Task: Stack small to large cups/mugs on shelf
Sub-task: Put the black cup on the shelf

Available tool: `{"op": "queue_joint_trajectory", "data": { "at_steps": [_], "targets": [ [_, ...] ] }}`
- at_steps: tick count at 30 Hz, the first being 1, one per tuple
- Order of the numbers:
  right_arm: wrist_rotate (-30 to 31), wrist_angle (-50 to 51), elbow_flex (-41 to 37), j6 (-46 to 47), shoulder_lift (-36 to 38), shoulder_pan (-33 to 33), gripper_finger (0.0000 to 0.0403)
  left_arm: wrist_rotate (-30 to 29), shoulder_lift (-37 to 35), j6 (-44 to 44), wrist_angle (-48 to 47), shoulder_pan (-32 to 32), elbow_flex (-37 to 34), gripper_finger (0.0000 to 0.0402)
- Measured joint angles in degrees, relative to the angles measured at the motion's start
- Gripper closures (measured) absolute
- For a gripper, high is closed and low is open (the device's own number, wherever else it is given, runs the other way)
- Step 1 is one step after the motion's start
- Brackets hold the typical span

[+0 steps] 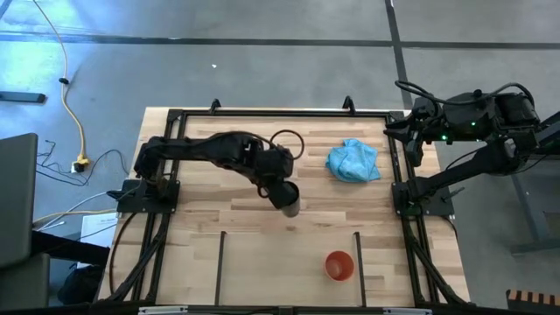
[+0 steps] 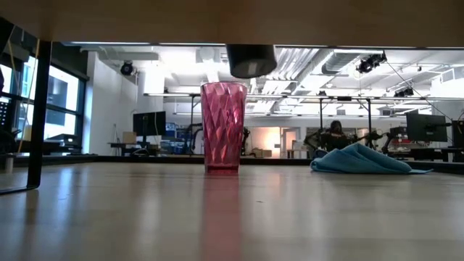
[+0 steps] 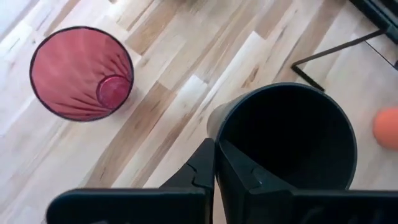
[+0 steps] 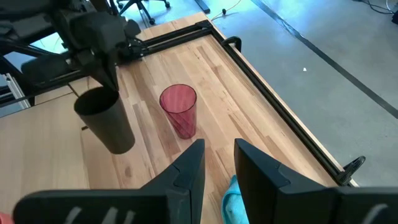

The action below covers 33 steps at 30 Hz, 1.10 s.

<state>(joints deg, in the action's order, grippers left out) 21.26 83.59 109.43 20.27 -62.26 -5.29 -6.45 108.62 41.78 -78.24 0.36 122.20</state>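
My left gripper (image 1: 278, 185) is over the table's middle, shut on the black cup (image 1: 290, 203), which shows lifted off the table in the low view (image 2: 250, 59). The tall red-pink cup (image 1: 287, 143) stands upright on its base just beyond it, toward the far edge. The small orange cup (image 1: 339, 265) stands on the wood-plank shelf strip (image 1: 289, 262) near the table's near edge, close beside the right black bar (image 1: 357, 255). My right gripper (image 4: 217, 149) waits open off the table's far right corner. My left gripper (image 3: 214, 146) pinches the black cup's wall at its rim (image 3: 213, 123), with one finger (image 3: 245, 180) inside the cup and the other (image 3: 198, 167) outside. It comes from above, pointing down. The cup (image 4: 106, 121) hangs below the fingers, lifted clear and slightly tilted.
A crumpled light blue cloth (image 1: 353, 161) lies on the table's far right part. A second black bar (image 1: 219, 255) marks the strip's left section. Black frame rails (image 1: 280, 112) run along the table's far and side edges. Bare wood lies between the held cup and the strip.
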Motion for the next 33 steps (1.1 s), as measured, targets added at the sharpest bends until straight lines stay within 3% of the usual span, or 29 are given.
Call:
{"op": "queue_joint_trajectory", "data": {
  "at_steps": [13, 24, 33],
  "targets": [
    [0.1, 0.0, 0.0, 0.0, 0.0, 0.0, 0.0325, 4.8, 0.0, 1.8, -2.0, -3.6, 3.9, 0.0401],
    [2.0, 0.0, 0.0, 0.0, 0.0, 0.0, 0.0325, 4.3, 0.0, 6.4, -1.2, -8.1, 4.0, 0.0401],
    [2.4, 0.0, 0.0, 0.0, -0.8, 0.0, 0.0325, 0.6, 0.0, 9.5, -2.1, -10.8, 8.9, 0.0401]
  ]
}}
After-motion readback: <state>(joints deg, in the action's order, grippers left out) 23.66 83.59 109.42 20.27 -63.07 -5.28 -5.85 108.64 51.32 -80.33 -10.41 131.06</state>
